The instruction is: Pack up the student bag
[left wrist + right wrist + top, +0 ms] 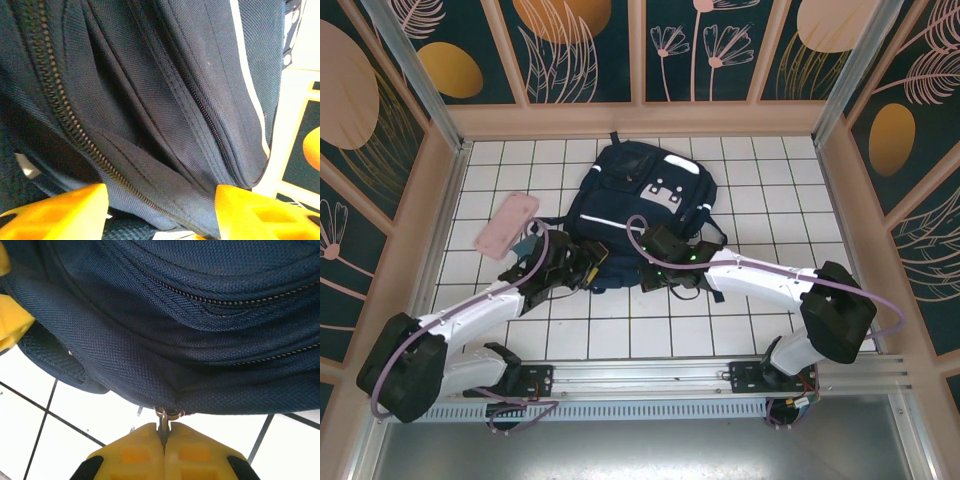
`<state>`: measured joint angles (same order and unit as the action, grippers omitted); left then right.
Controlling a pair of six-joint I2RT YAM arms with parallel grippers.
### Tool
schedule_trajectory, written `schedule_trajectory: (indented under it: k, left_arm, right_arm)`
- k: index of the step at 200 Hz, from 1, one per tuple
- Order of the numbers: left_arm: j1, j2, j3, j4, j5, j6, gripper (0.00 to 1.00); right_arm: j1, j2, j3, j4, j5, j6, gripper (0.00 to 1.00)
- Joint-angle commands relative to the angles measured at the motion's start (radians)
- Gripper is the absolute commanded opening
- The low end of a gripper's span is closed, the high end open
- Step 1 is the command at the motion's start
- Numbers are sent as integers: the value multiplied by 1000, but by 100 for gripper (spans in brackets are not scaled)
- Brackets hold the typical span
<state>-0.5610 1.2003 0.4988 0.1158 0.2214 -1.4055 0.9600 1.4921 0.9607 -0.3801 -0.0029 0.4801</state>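
the student bag (645, 195) is navy blue in a fine woven texture, with a white stripe (250, 85) and a white patch (665, 192) marked with dark dots. its zip (55, 100) has dull bronze teeth, and the zip pull (169, 414) is coppery metal. the left gripper (161, 215) has orange-yellow fingers (60, 212), as has the right gripper (164, 452). the case (506, 224) is pale pink. the table (770, 190) is white tile with dark grid lines. the left arm (490, 305) and right arm (760, 278) are white with black joints and mauve cable (629, 228). the walls (570, 50) are teal with orange and peach discs and pale line-drawn flowers, framed in peach.
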Motion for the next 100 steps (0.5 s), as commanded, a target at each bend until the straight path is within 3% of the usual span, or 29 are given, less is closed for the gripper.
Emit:
schedule_trajectory:
  k: [1, 34, 70, 100]
  left_arm:
    - [1, 42, 9, 84, 8, -35, 55]
    - [2, 78, 14, 53, -57, -34, 47]
    - [1, 100, -6, 33, -129, -30, 33]
    - [1, 107, -14, 9, -160, -15, 14]
  right_arm:
    - [18, -12, 29, 57, -29, -9, 0]
    - [26, -16, 18, 12, 13, -28, 0]
    - [25, -3, 3, -99, 159, -65, 0]
    - [16, -21, -7, -127, 206, -67, 0]
